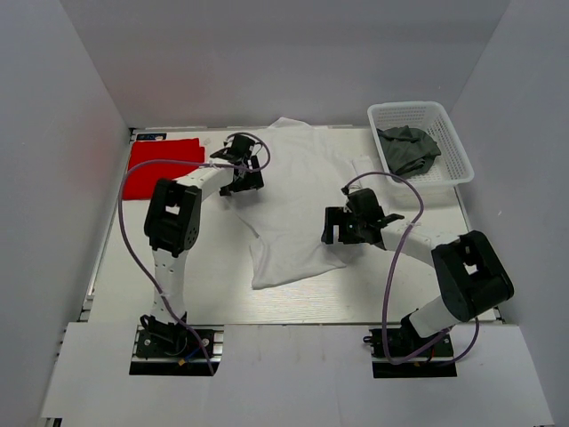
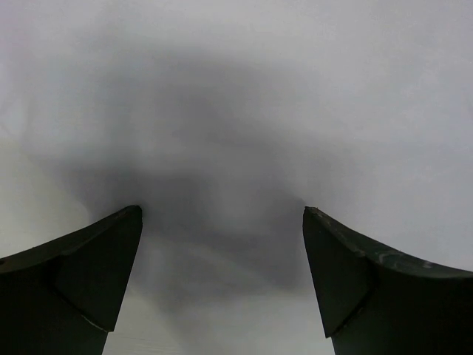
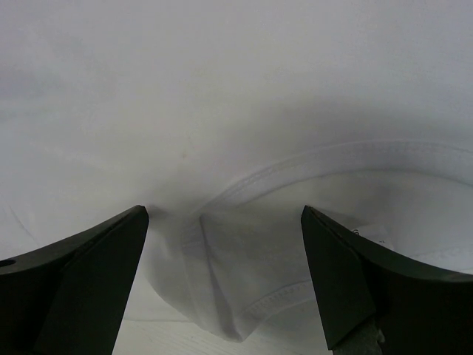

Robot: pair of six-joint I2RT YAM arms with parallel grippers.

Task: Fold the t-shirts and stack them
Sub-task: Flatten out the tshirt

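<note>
On the table (image 1: pixel 373 298), white tee (image 1: pixel 293 213) lies spread; left gripper (image 1: pixel 242 173) and right gripper (image 1: pixel 338 227) hover over it, jaws wide, holding nothing; red tee (image 1: pixel 160 165) far left.

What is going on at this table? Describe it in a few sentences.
Two robot arms are working on a white t-shirt spread rumpled across the table. The left gripper and the right gripper are both open, low over it, holding nothing. A red t-shirt lies flat at the far left, and a grey garment sits in the basket.
</note>
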